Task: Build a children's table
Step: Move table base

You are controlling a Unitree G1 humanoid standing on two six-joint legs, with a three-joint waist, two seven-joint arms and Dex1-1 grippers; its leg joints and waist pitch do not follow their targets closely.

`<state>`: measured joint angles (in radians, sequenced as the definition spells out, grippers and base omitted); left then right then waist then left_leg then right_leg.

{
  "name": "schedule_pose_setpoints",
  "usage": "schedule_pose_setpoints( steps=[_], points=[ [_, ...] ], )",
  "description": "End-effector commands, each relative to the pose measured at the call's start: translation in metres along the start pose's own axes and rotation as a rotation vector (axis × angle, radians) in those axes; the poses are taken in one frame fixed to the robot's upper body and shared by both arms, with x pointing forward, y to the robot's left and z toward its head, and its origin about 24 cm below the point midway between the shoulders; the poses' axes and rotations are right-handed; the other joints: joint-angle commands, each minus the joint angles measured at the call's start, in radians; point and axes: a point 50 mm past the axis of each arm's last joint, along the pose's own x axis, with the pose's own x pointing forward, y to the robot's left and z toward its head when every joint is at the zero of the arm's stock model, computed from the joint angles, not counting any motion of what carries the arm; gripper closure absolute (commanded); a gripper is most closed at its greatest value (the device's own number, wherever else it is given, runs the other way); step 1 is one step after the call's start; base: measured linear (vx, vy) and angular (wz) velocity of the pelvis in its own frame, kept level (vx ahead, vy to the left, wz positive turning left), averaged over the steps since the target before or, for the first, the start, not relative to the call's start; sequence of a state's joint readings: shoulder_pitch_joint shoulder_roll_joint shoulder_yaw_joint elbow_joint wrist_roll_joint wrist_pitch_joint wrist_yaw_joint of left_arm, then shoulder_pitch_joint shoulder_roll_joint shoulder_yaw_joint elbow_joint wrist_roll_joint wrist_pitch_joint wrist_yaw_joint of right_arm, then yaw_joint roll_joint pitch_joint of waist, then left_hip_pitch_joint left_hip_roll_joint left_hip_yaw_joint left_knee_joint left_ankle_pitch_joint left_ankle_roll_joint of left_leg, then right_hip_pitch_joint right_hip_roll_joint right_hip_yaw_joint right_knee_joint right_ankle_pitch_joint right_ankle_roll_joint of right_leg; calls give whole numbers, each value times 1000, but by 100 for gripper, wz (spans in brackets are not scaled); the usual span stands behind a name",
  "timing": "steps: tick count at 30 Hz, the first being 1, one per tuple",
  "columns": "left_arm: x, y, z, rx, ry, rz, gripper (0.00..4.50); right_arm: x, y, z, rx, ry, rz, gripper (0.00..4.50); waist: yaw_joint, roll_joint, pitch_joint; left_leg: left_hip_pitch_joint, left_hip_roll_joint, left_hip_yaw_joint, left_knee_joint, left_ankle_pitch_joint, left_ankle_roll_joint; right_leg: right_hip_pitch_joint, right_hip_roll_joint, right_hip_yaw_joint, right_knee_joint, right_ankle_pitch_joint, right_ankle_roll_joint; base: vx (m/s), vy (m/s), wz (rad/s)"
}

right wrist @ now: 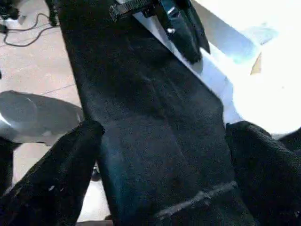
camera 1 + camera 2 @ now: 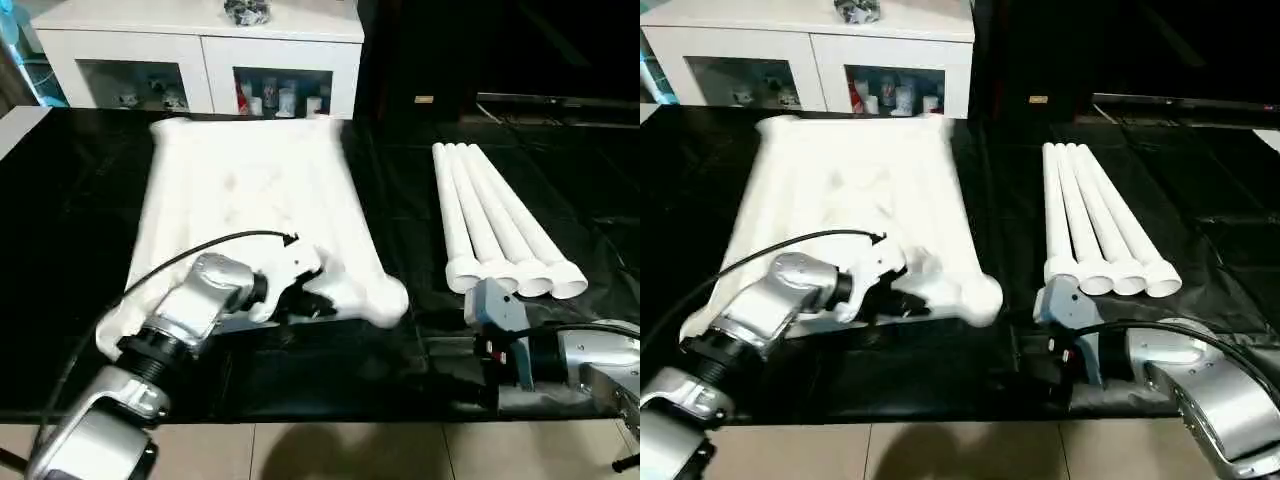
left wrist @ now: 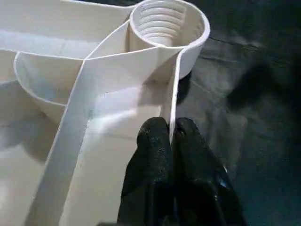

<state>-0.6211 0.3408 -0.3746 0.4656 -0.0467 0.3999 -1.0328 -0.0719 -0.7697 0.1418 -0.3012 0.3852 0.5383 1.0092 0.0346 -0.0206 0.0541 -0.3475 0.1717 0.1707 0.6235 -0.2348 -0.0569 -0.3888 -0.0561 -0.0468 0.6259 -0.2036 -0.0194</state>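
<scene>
The left gripper has its jaws clenched on the near rim of the white table top, which lies ribbed side up on the black tabletop, beside a threaded corner socket. Four white legs lie side by side further right. The right gripper hovers, jaws spread wide.

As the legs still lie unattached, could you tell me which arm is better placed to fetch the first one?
Right: its open right gripper hovers near the four legs, while the left gripper pinches the tabletop's rim.
</scene>
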Motion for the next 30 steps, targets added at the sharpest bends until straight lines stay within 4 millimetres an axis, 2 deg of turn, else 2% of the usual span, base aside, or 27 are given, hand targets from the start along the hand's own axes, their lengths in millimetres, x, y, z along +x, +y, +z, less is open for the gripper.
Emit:
schedule_pose_setpoints(
  steps=[1, 4, 7, 8, 9, 13, 14, 16, 19, 21, 22, 25, 26, 27, 28, 29, 30],
  points=[
    [-4, 5, -7, -38, 0, 67, 445, -4, -5, 3, -19, -5, -30, 0, 9, -6, -55, -10, 58, -23, -75, -89, 69, 59, -93, 53, -84, -185, -243, 0, 0, 0],
    [-2, 5, -6, 7, -27, 66, 445, -4, -7, 3, -20, -7, -33, 0, 8, -6, -58, -8, 58, -23, -74, -81, 76, 56, -90, 54, -85, -184, -229, 0, 0, 0],
    [-5, 8, -9, 34, -13, 81, 445, -4, -8, 4, -25, -13, -40, 0, 9, -5, -58, -8, 61, -24, -75, -69, 83, 55, -90, 53, -81, -151, -234, 0, 0, 0],
    [-8, 10, -10, 48, -14, 81, 445, -4, -9, 4, -28, -17, -49, 0, 10, 5, -58, -7, 61, -24, -75, -71, 81, 54, -92, 53, -81, -149, -238, 0, 0, 0],
    [-8, 10, -10, 53, -16, 80, 445, -4, -9, 4, -28, -17, -50, 0, 9, 1, -57, -8, 60, -24, -75, -76, 81, 53, -91, 53, -84, -153, -235, 0, 0, 0],
    [-12, 9, -10, 43, -23, 42, 445, -6, -12, 4, -33, -20, -72, 0, 7, 3, -57, -6, 61, -23, -76, -87, 70, 54, -91, 54, -82, -159, -240, 0, 0, 0],
    [-16, 12, -8, 36, -36, 64, 421, -7, -17, 4, -33, -27, -132, 0, 7, 6, -57, -6, 60, -23, -76, -83, 67, 52, -90, 53, -81, -152, -244, 0, 0, 0],
    [-21, 14, -6, 34, -58, 90, 406, -10, -31, 12, -61, -81, -285, 0, 5, 5, -58, -7, 59, -23, -76, -75, 61, 51, -91, 53, -79, -144, -247, 0, 0, 0],
    [-31, 13, 1, -12, -153, 107, 392, -10, -31, 25, 95, -222, -229, 0, 3, 4, -59, -6, 58, -21, -75, -61, 68, 56, -89, 53, -75, -117, -264, 0, 0, 0],
    [-38, 12, 4, -23, -205, 127, 371, -10, -31, 32, 115, -263, -246, 0, 8, 10, -60, -6, 62, -21, -74, -43, 74, 55, -90, 53, -69, -82, -275, 0, 0, 0],
    [-40, 11, 5, -23, -220, 133, 353, -10, -31, 34, 119, -277, -257, 0, 7, 6, -59, -6, 62, -20, -75, -40, 75, 54, -88, 53, -70, -75, -277, 0, 0, 0],
    [-50, 6, 10, -27, -320, 173, 338, -7, -35, 44, 127, -349, -353, 0, 7, 9, -57, -4, 63, -19, -78, -50, 59, 49, -87, 51, -70, -94, -270, 0, 0, 0],
    [-54, 3, 12, -37, -359, 185, 323, -6, -37, 46, 138, -369, -388, 0, 6, 7, -58, -4, 62, -18, -78, -43, 55, 49, -88, 52, -67, -88, -270, 0, 0, 0],
    [-58, -1, 14, -47, -410, 204, 313, -3, -40, 48, 162, -390, -448, 0, 4, -2, -58, -5, 62, -17, -79, -44, 53, 49, -87, 52, -67, -94, -266, 0, 0, 0],
    [-61, -3, 16, -64, -446, 223, 310, -2, -41, 49, 173, -399, -476, 0, 4, 2, -58, -8, 64, -18, -80, -38, 48, 51, -91, 53, -63, -90, -269, 0, 0, 0],
    [-64, -5, 18, -86, -492, 248, 309, 0, -42, 51, 186, -408, -510, 0, 2, 2, -58, -5, 60, -16, -79, -34, 40, 47, -85, 52, -67, -106, -262, 0, 0, 0],
    [-68, -5, 20, -107, -535, 316, 304, 2, -43, 52, 187, -402, -551, 0, 0, 1, -58, -8, 58, -14, -77, -29, 38, 49, -83, 54, -66, -97, -257, 0, 0, 0]
  ],
)
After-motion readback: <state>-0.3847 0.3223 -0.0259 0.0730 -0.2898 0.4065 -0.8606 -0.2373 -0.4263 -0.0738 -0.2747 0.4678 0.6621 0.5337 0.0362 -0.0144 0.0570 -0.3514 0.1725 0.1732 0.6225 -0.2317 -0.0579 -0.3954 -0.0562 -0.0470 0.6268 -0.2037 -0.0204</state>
